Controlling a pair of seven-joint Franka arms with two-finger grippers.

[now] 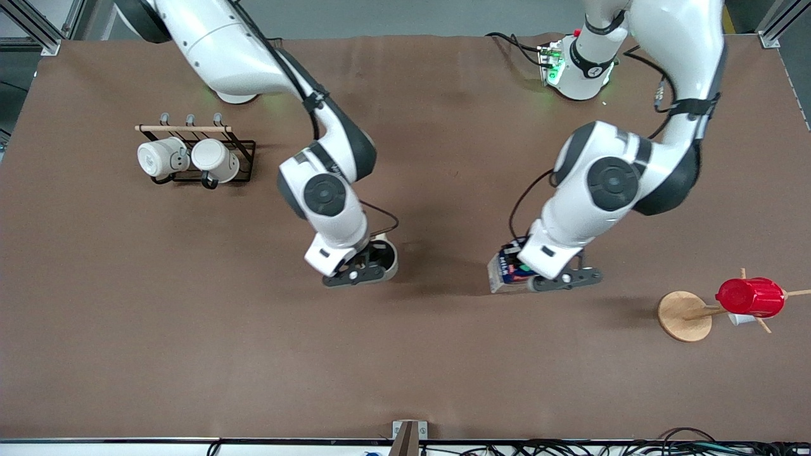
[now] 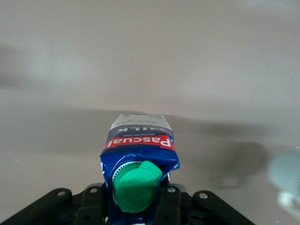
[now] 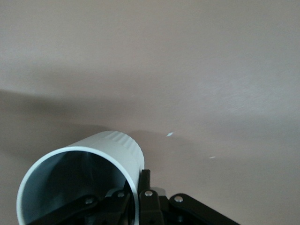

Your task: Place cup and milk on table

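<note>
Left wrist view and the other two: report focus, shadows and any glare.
Left wrist view: the dark-blue milk carton with green cap is sharp and the brown table blurs, a soft shadow trailing the carton. Right wrist view: the cream-white ceramic mug is crisp, with a dark shadow band on the table. Front view: even light, soft arm shadows, no glare.

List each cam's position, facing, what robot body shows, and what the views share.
Front: high across the table, facing both arms; left gripper holds milk, right gripper holds cup.
Left wrist: looks past its gripper at milk.
Right wrist: looks past its gripper at cup.
Shared: front shows both objects.
</note>
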